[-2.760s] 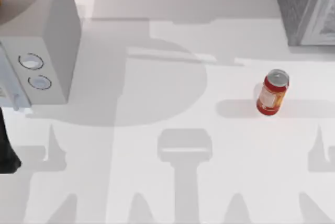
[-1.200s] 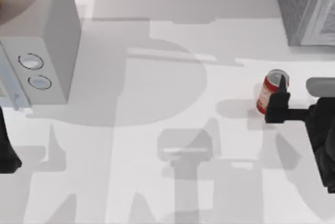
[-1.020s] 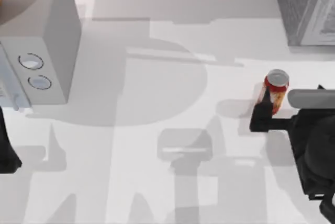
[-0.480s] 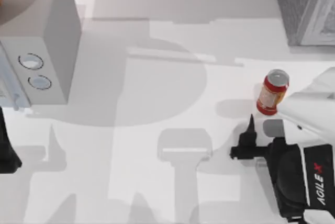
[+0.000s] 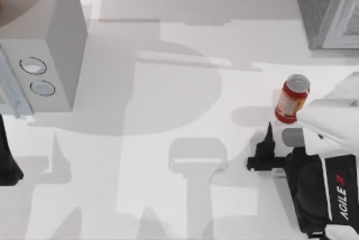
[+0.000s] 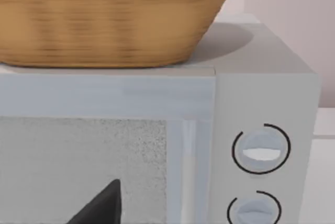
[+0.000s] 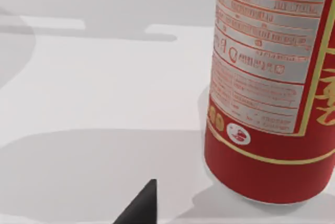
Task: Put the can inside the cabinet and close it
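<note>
At the near right of the white table (image 5: pixel 168 206), the AgileX right arm (image 5: pixel 331 195) is reaching in from the table's right side, its dark right gripper (image 5: pixel 268 149) hanging low over the tabletop and pointing toward the far side. How wide the pincer is standing cannot be told, and it is gripping nothing. In the right wrist view, the gripper's black tip (image 7: pixel 141 205) is hovering just beside the can, apart from it, with bare table showing between the two.

Just beyond the gripper, the can (image 5: pixel 293 98) is standing upright on the table, right of centre, its silver top facing up and its red body carrying the cream-and-orange label. Up close, the can (image 7: pixel 269 88) is resting flat on its base and throwing a soft shadow on the table.

Across the table, the left arm (image 5: pixel 8 158) is sitting parked at the left edge, in front of the white box. The left gripper (image 6: pixel 102 208) is pointing at the front of the white box (image 5: pixel 42 49) with two round dials (image 6: pixel 260 149); its opening cannot be told either. A woven basket (image 6: pixel 104 14) is sitting on top of that box.

Farthest off, at the far right corner and well apart from the can, the cabinet (image 5: pixel 322 4) is standing with its dark speckled side toward the table's middle and its paler front panel running off the right edge.
</note>
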